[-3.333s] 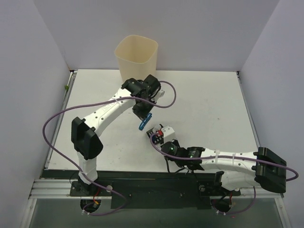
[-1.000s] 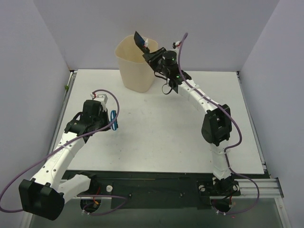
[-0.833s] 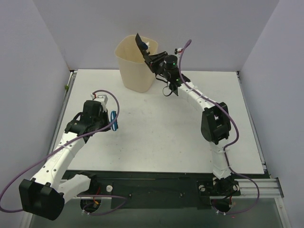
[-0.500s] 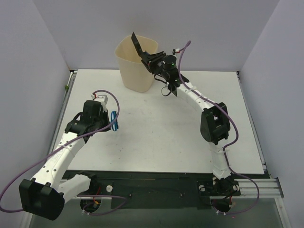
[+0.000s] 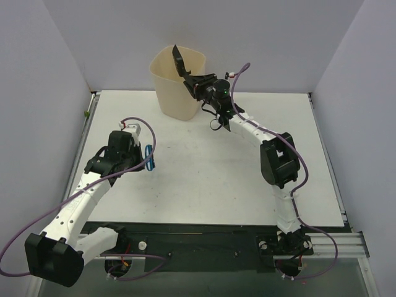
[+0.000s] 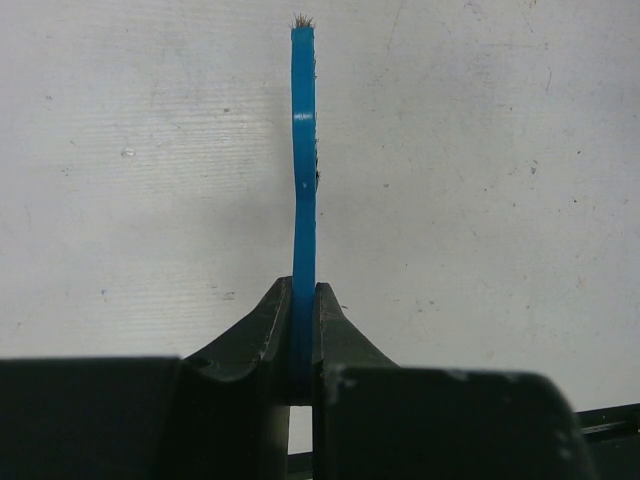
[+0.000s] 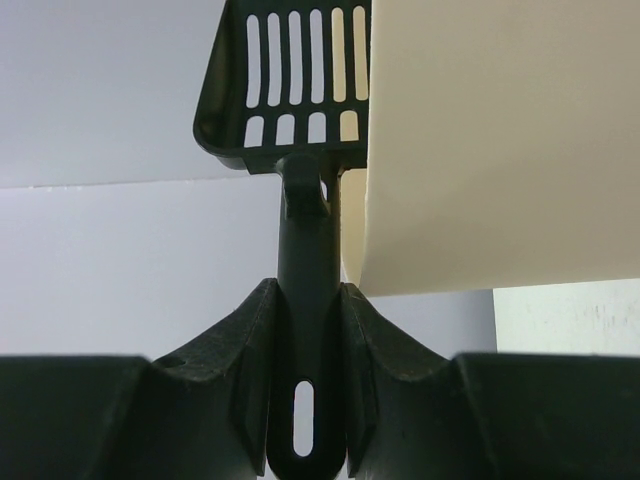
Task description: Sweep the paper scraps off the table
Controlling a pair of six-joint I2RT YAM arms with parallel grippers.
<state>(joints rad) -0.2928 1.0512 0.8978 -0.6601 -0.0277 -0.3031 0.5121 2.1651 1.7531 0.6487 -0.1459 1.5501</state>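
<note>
Nearest to me, my left pincer (image 6: 303,300) is clamped on the thin handle of the blue brush (image 6: 303,150). It holds the brush edge-on, with the bristle end pointing away from my wrist. The brush hangs above the left side of the worktop (image 5: 204,179) and touches nothing. I judge I hold it there so it is out of the other arm's way but ready to come down if more sweeping is needed.

The white surface beyond the brush shows only faint scuffs and specks. I can see no paper scraps on it from above or from the left wrist. They may be too small to show from overhead, so I cannot be sure every one is gone.

Farther off, my right arm reaches across to the back edge. My right pincer (image 7: 305,310) is closed on the long handle of the black slotted scoop (image 7: 290,80), with a finger on each side of the stem. The scoop's head is raised at the rim of the cream bin (image 5: 170,86). From above it sits over the bin's mouth. I judge I hold it high and angled like this so that whatever it carries slides into the bin and not back onto the worktop. The wrist camera sees only the scoop's slotted back, so I cannot tell whether any scraps are inside it, and the bin's interior is hidden too.
</note>
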